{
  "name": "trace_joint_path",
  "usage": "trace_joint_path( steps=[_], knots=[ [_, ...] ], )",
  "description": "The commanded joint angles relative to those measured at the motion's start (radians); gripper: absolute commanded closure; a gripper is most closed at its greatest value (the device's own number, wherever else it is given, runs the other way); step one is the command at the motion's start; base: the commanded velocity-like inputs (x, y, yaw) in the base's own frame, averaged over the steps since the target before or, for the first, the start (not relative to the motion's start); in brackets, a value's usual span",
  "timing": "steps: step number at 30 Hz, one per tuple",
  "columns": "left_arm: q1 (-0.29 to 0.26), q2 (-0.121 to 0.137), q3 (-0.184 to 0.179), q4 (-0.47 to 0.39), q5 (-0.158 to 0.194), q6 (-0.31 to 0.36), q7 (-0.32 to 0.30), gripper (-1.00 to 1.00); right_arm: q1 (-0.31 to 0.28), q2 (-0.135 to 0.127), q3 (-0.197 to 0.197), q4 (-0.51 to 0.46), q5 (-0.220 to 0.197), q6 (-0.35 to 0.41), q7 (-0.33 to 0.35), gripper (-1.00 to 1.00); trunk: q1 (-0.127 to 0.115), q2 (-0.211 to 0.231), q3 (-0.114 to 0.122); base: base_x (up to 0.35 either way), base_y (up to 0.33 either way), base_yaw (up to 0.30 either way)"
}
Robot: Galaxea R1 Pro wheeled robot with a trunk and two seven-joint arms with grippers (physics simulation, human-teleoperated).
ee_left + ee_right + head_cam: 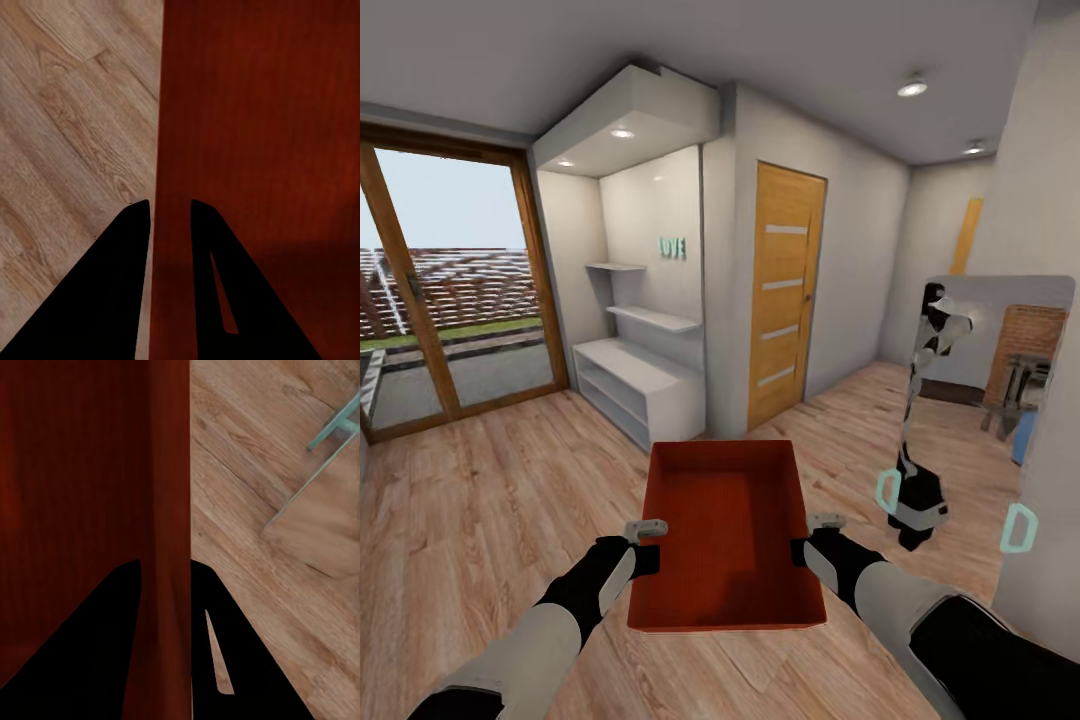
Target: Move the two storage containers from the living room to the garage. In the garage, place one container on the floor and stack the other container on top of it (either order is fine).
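One red-orange storage container [725, 530] hangs level in front of me over light wood plank flooring [480, 500]. My left gripper [645, 545] is shut on its left wall and my right gripper [810, 540] on its right wall. In the left wrist view the black fingers [120, 285] of the left gripper [171, 204] straddle the red wall [255, 135]. The right wrist view shows the right gripper [165, 562] pinching the other red wall [169, 472] the same way. The second container, the garage and its concrete floor are out of view.
A wooden door [785, 290] stands shut ahead. A white shelf unit [645, 385] sits in a niche to its left, with glass sliding doors [450, 300] at far left. At the right, a mirror [980, 400] reflects my body, beside a pale wall [1050, 200].
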Motion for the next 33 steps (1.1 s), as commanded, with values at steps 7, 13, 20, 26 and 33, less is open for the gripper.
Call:
trace_joint_path(
  steps=[7,13,20,26,33],
  knots=[
    [0.0,0.002,-0.011,0.001,-0.018,0.01,0.015,1.0,-0.001,-0.001,0.022,-0.005,0.019,0.006,-0.009,1.0,0.001,-0.002,-0.002,0.322,0.0,0.0],
    [0.0,0.002,-0.011,0.001,-0.018,0.01,0.015,1.0,-0.001,-0.001,0.022,-0.005,0.019,0.006,-0.009,1.0,0.001,-0.002,-0.002,0.322,0.0,0.0],
    [0.0,0.002,-0.011,0.001,-0.018,0.011,0.014,1.0,-0.001,-0.001,0.022,-0.005,0.019,0.006,-0.009,1.0,0.001,-0.002,-0.002,0.322,0.0,0.0],
    [0.0,0.002,-0.011,0.001,-0.018,0.011,0.014,1.0,-0.001,-0.001,0.022,-0.005,0.019,0.006,-0.009,1.0,0.001,-0.002,-0.002,0.322,0.0,0.0],
    [0.0,0.002,-0.011,0.001,-0.018,0.011,0.014,1.0,-0.001,-0.001,0.022,-0.005,0.019,0.006,-0.009,1.0,0.001,-0.002,-0.002,0.322,0.0,0.0]
  ],
)
